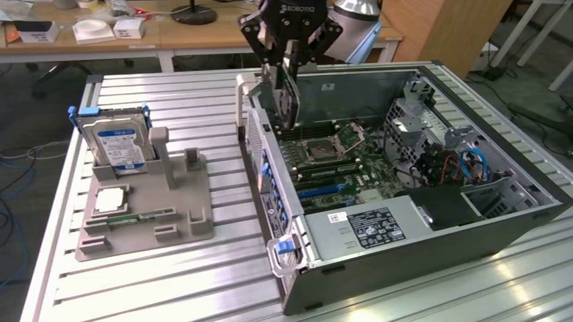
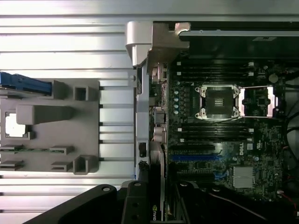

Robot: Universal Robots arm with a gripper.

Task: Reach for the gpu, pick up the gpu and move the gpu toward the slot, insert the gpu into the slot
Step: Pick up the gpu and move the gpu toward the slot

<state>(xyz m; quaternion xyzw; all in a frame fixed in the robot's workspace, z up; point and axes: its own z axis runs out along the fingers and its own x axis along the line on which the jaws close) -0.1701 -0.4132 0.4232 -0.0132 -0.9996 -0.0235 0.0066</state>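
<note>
My gripper (image 1: 288,67) hangs over the open computer case, shut on the gpu (image 1: 284,100). The gpu is a thin dark card held upright on edge, with its silver bracket toward the case's rear wall. It hovers above the green motherboard (image 1: 358,157), close to the square CPU socket (image 1: 324,149). The slot (image 1: 324,190), a long blue strip, lies on the board nearer the camera, apart from the card. In the wrist view the gpu (image 2: 161,184) shows edge-on between my fingers (image 2: 135,205), and the slot (image 2: 194,157) lies to its right.
The case's metal side wall (image 1: 268,168) runs close beside the card. A drive cage and blue cables (image 1: 457,157) fill the exterior view's right of the case. On the table stands a grey holder (image 1: 147,208) with a blue-labelled hard drive (image 1: 117,144).
</note>
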